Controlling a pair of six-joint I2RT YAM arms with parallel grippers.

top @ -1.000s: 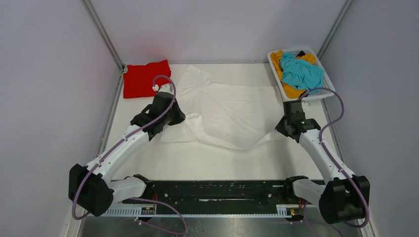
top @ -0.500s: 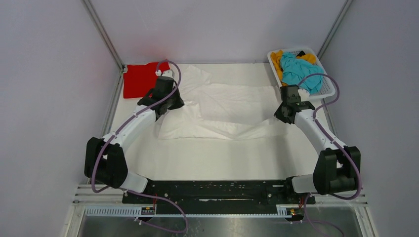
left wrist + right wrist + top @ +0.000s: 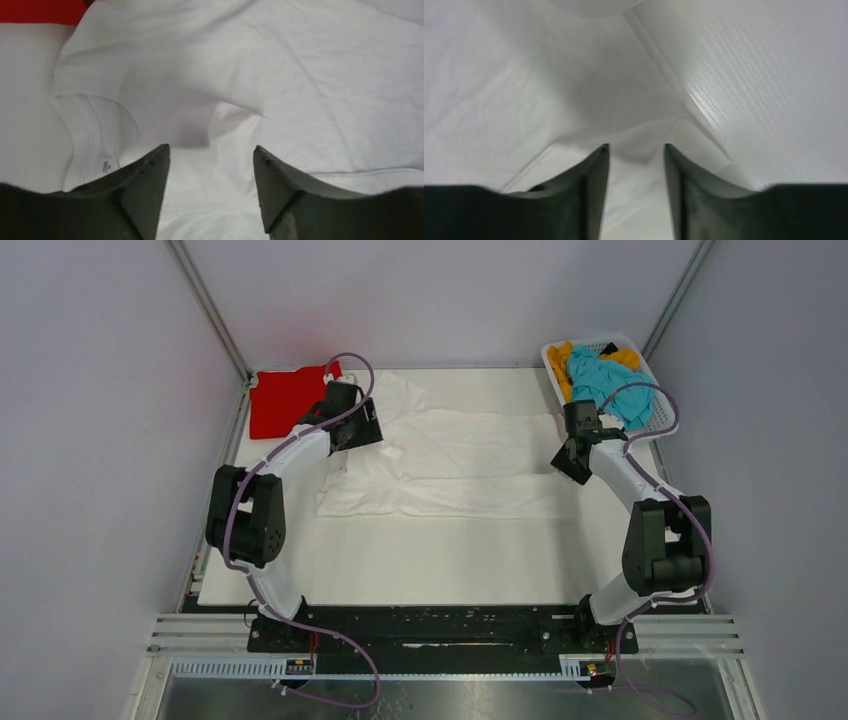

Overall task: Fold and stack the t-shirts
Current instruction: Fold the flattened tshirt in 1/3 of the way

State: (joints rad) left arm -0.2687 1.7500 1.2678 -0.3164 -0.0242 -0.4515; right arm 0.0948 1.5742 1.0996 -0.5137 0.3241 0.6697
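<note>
The large white t-shirt [image 3: 460, 465] lies across the middle of the table, its near part folded over into a long band. My left gripper [image 3: 372, 433] hovers open over its left end, near the collar and label [image 3: 102, 165]; nothing sits between the fingers. My right gripper [image 3: 570, 466] stands open over the shirt's right end, a cloth corner [image 3: 639, 140] lying loose just past the fingertips. The red t-shirt [image 3: 285, 400] lies folded at the far left. The teal t-shirt [image 3: 605, 380] and the orange-yellow t-shirt [image 3: 563, 355] are bunched in the basket.
The white slotted basket [image 3: 667, 423] stands at the far right corner, just behind my right arm. Bare table [image 3: 420, 560] stretches between the white shirt and the arm bases. Grey walls close in on three sides.
Both arms carried the white shirt's near edge away from the bases, folding it over. Both grippers, shut on the cloth before, have now opened and let it go.
</note>
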